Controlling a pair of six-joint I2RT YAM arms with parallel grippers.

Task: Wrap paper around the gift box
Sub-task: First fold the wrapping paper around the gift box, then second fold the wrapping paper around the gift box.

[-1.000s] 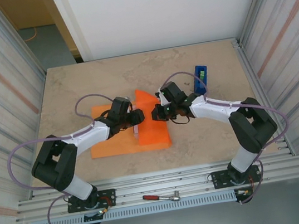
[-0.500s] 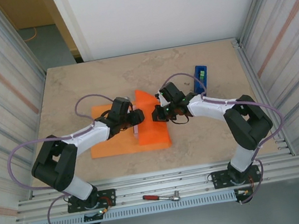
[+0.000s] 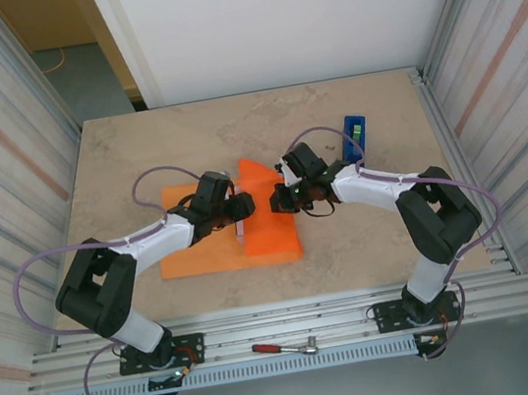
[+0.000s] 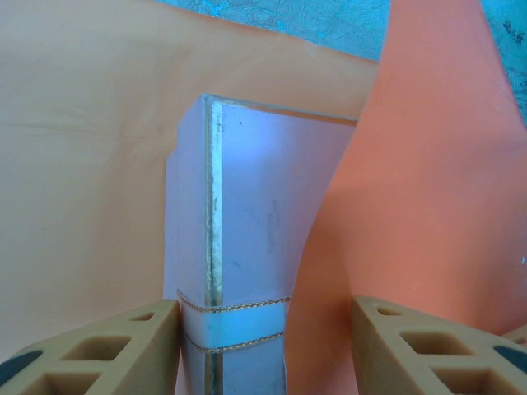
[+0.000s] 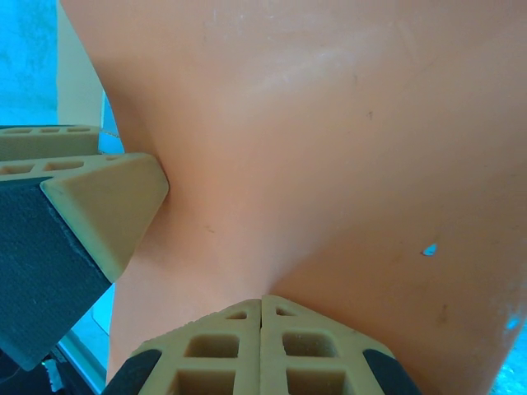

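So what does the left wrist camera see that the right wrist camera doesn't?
Left wrist, not right wrist: the gift box, pale with gold trim, standing upright. Right wrist, not left wrist: the right gripper, pinched shut on the orange paper. Both: the orange paper and a bit of the table.

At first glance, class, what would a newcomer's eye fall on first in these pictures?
The bright orange paper in the middle of the table, with one flap raised into a peak where the right gripper pinches it. Facing it, the left gripper grips the pale pink gift box, stood on edge on the sheet. A blue tape dispenser stands out further back on the right.
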